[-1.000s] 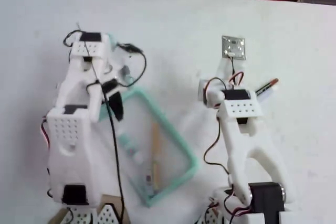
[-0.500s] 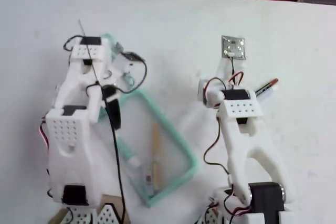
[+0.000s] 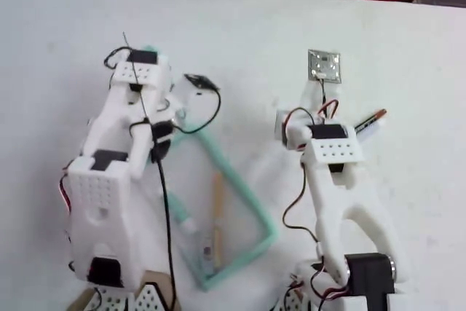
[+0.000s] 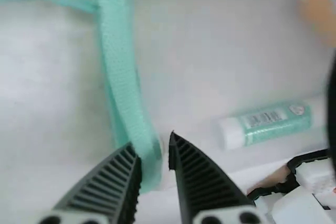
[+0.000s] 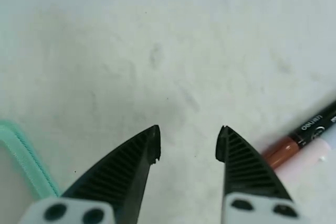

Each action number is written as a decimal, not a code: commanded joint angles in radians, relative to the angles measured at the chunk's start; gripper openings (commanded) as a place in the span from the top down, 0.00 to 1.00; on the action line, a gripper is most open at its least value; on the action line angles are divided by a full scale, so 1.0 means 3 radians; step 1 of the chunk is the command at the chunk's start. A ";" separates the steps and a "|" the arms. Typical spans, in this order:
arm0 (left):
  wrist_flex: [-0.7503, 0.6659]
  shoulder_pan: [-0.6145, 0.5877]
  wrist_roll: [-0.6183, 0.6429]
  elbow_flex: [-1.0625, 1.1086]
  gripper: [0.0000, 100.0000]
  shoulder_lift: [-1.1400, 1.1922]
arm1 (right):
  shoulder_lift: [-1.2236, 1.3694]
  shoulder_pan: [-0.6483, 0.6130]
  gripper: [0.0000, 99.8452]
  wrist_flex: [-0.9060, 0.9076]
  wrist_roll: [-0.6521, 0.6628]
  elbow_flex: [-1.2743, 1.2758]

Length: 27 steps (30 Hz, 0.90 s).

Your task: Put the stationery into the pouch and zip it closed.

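Left gripper [image 4: 155,150] of mine is parted around the mint-green zip edge of the pouch [image 3: 244,191], with the fabric band loose between both ribbed jaws. In the high view that arm stands at the left of the frame, over the pouch's upper corner. The pouch lies slantwise from centre-left down towards the bottom middle. A pencil [image 3: 216,198] and a green glue stick [image 4: 265,124] lie within its outline. My right gripper [image 5: 188,142] hangs with jaws parted over the white table [image 3: 408,27], grasping nothing. A brown-ended pen [image 3: 370,121] lies on the table just beside it, right of centre in the high view, outside the pouch. A small metal plate [image 3: 324,65] sits above that arm in the frame.
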 commanded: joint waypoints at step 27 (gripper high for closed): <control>-0.0506 0.1184 0.1222 -0.0322 0.98 -0.3393 | -0.0049 0.0008 0.83 -0.0054 0.0036 -0.0015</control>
